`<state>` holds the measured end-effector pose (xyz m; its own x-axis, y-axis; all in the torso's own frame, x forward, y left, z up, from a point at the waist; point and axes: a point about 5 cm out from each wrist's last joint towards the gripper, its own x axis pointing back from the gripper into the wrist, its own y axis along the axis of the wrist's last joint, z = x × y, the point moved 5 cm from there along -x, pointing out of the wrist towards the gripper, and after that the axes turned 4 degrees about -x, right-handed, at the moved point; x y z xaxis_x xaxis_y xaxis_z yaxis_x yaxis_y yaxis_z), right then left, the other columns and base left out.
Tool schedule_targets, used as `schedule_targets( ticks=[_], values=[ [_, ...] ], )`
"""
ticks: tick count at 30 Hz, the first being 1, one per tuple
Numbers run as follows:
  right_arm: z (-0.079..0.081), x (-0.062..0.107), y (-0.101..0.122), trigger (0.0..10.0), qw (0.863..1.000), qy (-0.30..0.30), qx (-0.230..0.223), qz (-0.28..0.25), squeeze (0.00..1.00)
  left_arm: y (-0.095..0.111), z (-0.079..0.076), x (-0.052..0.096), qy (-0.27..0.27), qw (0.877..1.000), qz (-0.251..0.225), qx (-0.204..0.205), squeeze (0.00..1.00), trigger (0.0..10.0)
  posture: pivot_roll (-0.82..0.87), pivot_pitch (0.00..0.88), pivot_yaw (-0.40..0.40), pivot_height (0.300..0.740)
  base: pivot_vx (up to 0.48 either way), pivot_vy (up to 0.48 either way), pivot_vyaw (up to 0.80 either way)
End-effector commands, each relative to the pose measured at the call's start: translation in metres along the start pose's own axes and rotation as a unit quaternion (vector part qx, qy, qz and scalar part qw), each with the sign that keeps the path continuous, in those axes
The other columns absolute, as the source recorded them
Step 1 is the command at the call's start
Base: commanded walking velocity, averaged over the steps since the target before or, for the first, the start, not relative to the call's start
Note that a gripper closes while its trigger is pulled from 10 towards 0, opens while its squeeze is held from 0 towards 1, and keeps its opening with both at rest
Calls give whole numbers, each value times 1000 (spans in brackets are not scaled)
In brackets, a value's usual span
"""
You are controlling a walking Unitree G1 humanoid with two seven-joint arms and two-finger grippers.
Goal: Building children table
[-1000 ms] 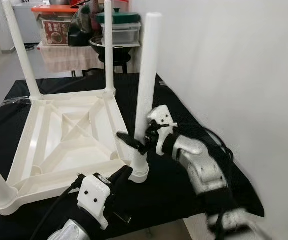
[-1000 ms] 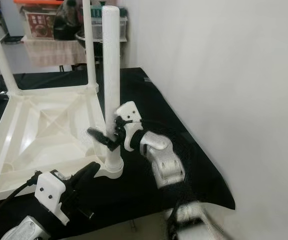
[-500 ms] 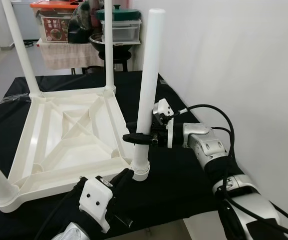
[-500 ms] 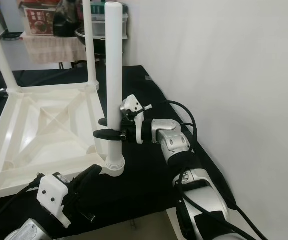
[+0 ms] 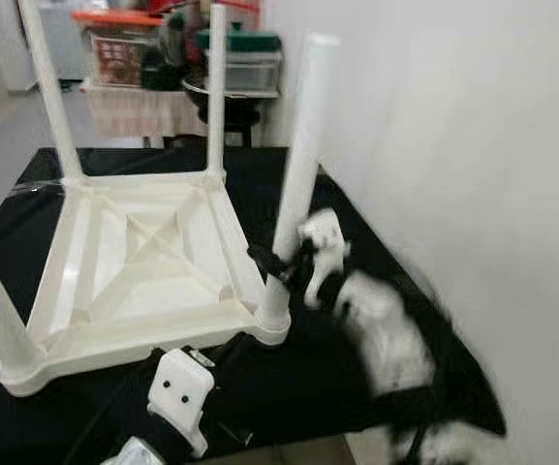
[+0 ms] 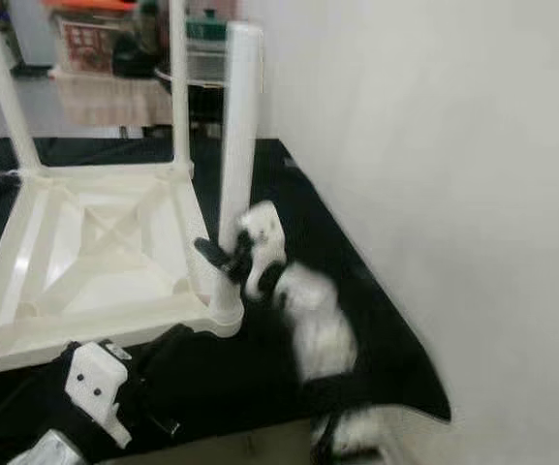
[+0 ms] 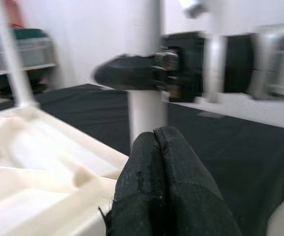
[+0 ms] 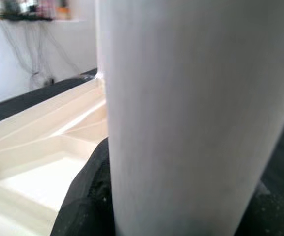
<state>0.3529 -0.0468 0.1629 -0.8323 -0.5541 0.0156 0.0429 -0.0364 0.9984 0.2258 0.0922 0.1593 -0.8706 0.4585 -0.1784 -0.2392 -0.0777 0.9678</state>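
Right gripper [image 5: 277, 263] clamps low on the near-corner leg [image 5: 298, 174] of the upturned table [image 5: 139, 257], stiff, light, slick plastic best held near its socket, while left gripper [image 7: 154, 142] waits pinched empty.

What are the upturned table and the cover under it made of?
Table: looks like moulded plastic, cream-white, slight sheen; ribbed underside and socketed tube legs suggest it. Cover: probably matte black fabric, draping over the edge. The blur leaves the weave unreadable.

one upturned white table [image 5: 143, 271] with four legs [image 5: 298, 165] standing up, on one black bench [image 5: 357, 378]. two pincers: the left pincer [image 7: 154, 162] and the right pincer [image 5: 277, 263].
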Motion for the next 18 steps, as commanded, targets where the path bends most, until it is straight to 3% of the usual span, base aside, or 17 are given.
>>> schedule_targets(
  ticks=[1,8,9,10,11,12,16,18],
  values=[
    [0,7,-43,0,995,-11,10,94,0,2,0,-1,-4,1000,-4,-3,0,10000,82,0,-105,740,0,0,0],
    [3,0,-45,0,994,-1,45,105,0,1,-1,-4,-6,1000,-8,0,0,10000,87,0,-122,740,0,0,0],
    [1,-1,-43,7098,993,-12,50,105,0,2,-1,-5,-3,1000,-10,-2,0,10000,87,0,-122,740,0,0,0],
    [1,-1,-43,7098,993,-12,50,105,0,2,-1,-5,-3,1000,-10,-2,0,10000,87,0,-122,740,0,0,0],
    [1,-1,-36,10000,994,-19,48,95,647,2,-1,-5,-2,1000,-10,-3,0,10000,79,0,-119,740,0,0,0],
    [2,-3,-25,10000,996,-9,33,77,1000,2,-2,-5,-2,1000,-11,-3,0,10000,79,0,-119,740,0,0,0],
    [9,-6,-7,10000,999,27,13,43,1000,2,-2,-6,-3,1000,-11,-2,0,10000,73,0,-113,740,0,0,0],
    [22,-7,13,10000,993,114,-3,0,1000,2,-2,-6,-4,1000,-12,-1,0,10000,71,0,-112,740,0,0,0]
  ],
)
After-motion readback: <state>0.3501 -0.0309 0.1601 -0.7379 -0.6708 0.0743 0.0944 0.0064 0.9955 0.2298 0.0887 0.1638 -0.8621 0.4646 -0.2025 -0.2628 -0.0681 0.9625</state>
